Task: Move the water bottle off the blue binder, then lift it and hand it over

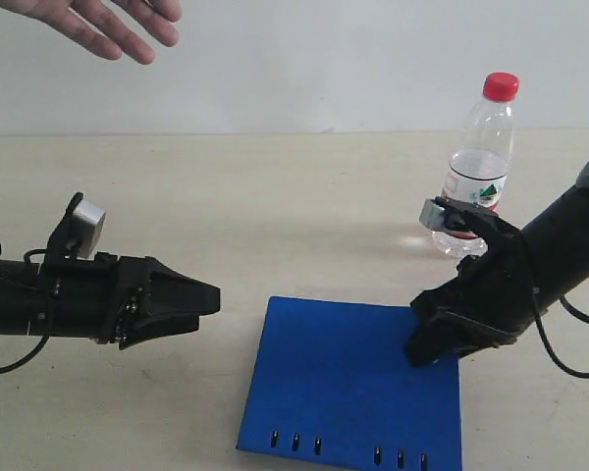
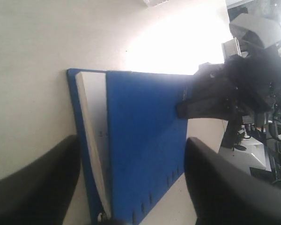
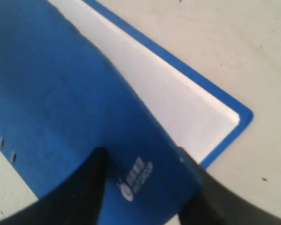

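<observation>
The water bottle [image 1: 481, 162], clear with a red cap and a red-and-white label, stands upright on the table at the back right, off the blue binder [image 1: 344, 383]. The binder lies at the front middle with rivets along its near edge. My right gripper [image 1: 427, 343] clamps its far right corner. In the right wrist view one finger lies over the blue cover [image 3: 61, 93] by the white logo and the other sits beneath it, so the right gripper [image 3: 143, 164] is shut on it. My left gripper [image 1: 211, 299] hovers left of the binder, open and empty, facing the binder [image 2: 140, 131].
A person's open hand [image 1: 108, 25] reaches in at the upper left, above the table. The beige tabletop [image 1: 275, 206] stretches between the arms and behind the binder. White pages [image 3: 178, 98] show along the binder's open edge.
</observation>
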`<action>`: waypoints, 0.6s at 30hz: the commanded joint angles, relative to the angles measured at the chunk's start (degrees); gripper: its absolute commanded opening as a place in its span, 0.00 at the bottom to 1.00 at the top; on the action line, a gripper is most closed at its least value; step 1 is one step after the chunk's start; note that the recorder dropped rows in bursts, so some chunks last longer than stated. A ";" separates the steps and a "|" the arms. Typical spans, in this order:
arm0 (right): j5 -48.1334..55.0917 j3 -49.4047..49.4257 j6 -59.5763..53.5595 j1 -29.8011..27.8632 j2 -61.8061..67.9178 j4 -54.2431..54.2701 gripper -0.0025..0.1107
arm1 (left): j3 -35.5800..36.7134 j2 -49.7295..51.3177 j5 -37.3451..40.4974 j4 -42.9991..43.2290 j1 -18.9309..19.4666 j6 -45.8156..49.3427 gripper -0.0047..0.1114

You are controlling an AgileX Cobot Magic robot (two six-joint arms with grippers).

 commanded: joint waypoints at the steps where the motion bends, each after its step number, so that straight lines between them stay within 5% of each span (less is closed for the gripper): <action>1: 4.35 0.38 -1.95 -0.08 -0.68 -1.52 0.71 | -0.13 0.10 1.59 -0.13 -0.45 -0.40 0.56; 12: 7.32 -9.08 -6.26 0.37 -5.51 -1.16 0.75 | -0.13 0.10 1.84 -0.13 -0.45 -0.52 0.56; 18: -2.15 -12.69 -13.58 11.51 -1.02 -5.00 0.75 | -0.13 0.10 1.84 -0.13 -0.45 -0.52 0.56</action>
